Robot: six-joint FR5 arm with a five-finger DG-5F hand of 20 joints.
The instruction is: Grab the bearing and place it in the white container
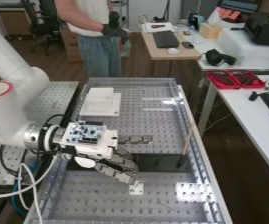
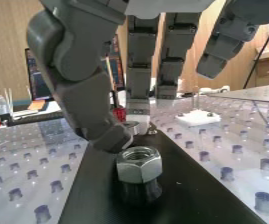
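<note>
Studded bench (image 1: pixel 95 192) — hand (image 1: pixel 105 149) sits over it, mostly closed, long fingers (image 2: pixel 139 80) nearly straight; bearing (image 2: pixel 142 122) is beyond the hex nut (image 2: pixel 139 164) — partly hidden by the thumb tip (image 2: pixel 111 137).

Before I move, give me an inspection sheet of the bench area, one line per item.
Surface: dotted bench top with a black strip laid across it.
Job's things: metal ring, likely the bearing, close to the hand; cannot tell if held. White piece toward the far end, likely the container.
Clutter: hex nut on the strip; small white block with an upright pin beside the strip.
Grippers: one hand, at the strip, near the nut.
Cables: white cable looping below the arm, off the bench top.
Surroundings: red trays on a side table; laptop on a desk behind.
</note>
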